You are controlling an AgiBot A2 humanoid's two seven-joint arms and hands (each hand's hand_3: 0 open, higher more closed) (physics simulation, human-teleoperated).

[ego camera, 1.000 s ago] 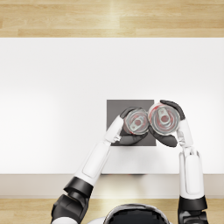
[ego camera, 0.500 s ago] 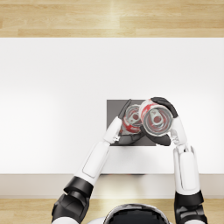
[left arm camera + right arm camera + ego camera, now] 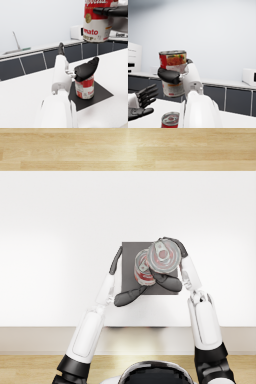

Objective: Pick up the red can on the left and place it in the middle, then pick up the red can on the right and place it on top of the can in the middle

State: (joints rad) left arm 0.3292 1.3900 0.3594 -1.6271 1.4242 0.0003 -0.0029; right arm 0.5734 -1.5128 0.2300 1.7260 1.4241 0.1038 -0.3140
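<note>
Gleaming white counter, kitchen cabinets

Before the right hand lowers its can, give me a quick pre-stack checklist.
1. Lower can upright on the dark mat: ok.
2. Raised can gripped by the right hand: ok.
3. Raised can clear above the lower one, visible gap: ok.
4. Left hand off the lower can, fingers apart: ok.
5. Raised can centred over the lower can: not ok, offset in the head view.
6. Left hand clear of the descent path: cannot tell.
</note>
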